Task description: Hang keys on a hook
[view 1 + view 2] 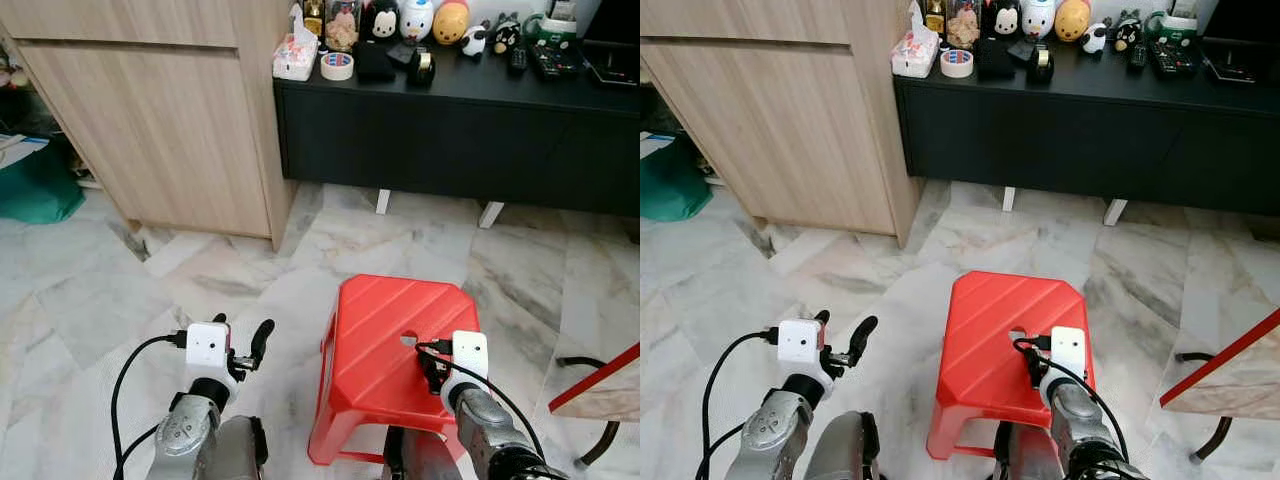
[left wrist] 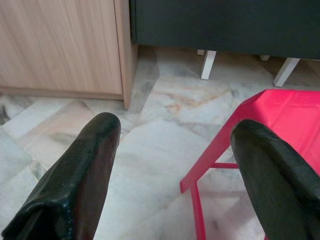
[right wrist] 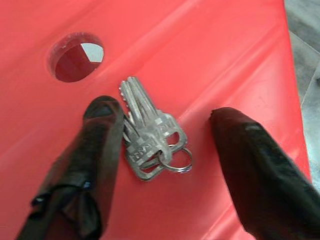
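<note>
Early stage, nothing grasped yet. The keys (image 3: 150, 135) lie flat on top of the red stool (image 1: 375, 340), a small bunch on a ring, just beside the round hole (image 3: 77, 62) in the seat.

The right gripper (image 3: 165, 165) is down over the stool with its fingers spread wide, straddling the bunch: one finger (image 3: 97, 150) touches or nearly touches the key blades, the other sits well clear on the far side. No grip on the keys so far. From the head camera the right gripper (image 1: 437, 375) sits low over the near right part of the seat.

The left gripper (image 2: 172, 170) hangs open beside the stool over the marble floor (image 1: 120, 300), holding nothing, looks idle.

Left to do, as a judgement: close on the keys, lift, carry them to a hook, hang them. No hook can be made out; ahead are a wooden cabinet (image 1: 150, 120) and a black sideboard (image 1: 450, 140) with clutter on top. The flat bunch on smooth plastic may slide when pinched.
</note>
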{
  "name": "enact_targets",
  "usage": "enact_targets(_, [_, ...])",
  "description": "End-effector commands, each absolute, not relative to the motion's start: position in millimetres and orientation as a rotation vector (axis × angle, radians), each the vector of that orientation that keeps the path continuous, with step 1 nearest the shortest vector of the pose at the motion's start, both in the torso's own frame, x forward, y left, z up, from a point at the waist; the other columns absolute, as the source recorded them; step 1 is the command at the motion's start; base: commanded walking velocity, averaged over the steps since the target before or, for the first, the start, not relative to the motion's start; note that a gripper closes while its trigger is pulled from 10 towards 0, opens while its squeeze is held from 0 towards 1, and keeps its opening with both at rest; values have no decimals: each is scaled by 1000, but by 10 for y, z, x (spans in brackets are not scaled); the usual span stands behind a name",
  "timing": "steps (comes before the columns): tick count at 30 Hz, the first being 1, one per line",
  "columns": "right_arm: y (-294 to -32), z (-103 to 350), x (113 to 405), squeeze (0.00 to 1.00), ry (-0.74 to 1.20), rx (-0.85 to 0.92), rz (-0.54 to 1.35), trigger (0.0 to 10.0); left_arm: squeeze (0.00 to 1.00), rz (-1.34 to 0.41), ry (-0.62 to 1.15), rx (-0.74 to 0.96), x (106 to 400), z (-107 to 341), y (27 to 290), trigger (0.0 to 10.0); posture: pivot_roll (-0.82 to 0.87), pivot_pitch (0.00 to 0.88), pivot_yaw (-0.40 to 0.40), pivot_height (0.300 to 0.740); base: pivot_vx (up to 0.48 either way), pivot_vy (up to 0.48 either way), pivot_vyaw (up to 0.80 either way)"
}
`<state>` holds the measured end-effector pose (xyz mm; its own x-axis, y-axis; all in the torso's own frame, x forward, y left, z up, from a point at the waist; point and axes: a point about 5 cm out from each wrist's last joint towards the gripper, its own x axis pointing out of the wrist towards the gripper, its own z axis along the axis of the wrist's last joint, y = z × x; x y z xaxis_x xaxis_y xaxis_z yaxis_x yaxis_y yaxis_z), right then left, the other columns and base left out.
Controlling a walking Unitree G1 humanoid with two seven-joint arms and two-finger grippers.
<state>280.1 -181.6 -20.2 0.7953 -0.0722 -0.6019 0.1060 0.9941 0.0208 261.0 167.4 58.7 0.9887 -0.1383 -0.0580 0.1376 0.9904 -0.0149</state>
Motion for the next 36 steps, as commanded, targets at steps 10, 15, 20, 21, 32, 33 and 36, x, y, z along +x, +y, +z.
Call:
enact_targets(10, [-1766, -328, 2665, 0, 708, 69, -75, 0, 0, -130, 79, 5, 2662, 564, 1694, 10000, 58, 113, -29, 613, 0, 0, 0])
enact_targets(15, [-1748, -300, 2700, 0, 694, 71, -64, 0, 0, -127, 79, 6, 2699, 564, 1695, 10000, 54, 106, -30, 613, 0, 0, 0])
enact_targets(20, [-1740, -260, 2743, 0, 666, 77, -59, 0, 0, -124, 76, 7, 2727, 568, 1690, 10000, 50, 98, -30, 613, 0, 0, 0])
enact_targets(21, [-1740, -254, 2749, 0, 662, 77, -58, 0, 0, -124, 76, 7, 2732, 569, 1689, 10000, 49, 97, -30, 613, 0, 0, 0])
enact_targets(32, [-1719, -111, 2873, 0, 540, 118, -25, 0, 0, -121, 62, 5, 2808, 587, 1670, 10000, 37, 76, -36, 613, 0, 0, 0])
enact_targets(33, [-1713, -98, 2884, 0, 530, 120, -18, 0, 0, -120, 61, 5, 2814, 588, 1671, 10000, 37, 73, -37, 613, 0, 0, 0])
enact_targets(36, [-1705, -83, 2898, 0, 522, 112, -6, 0, 0, -118, 61, 5, 2831, 589, 1672, 10000, 35, 66, -39, 613, 0, 0, 0])
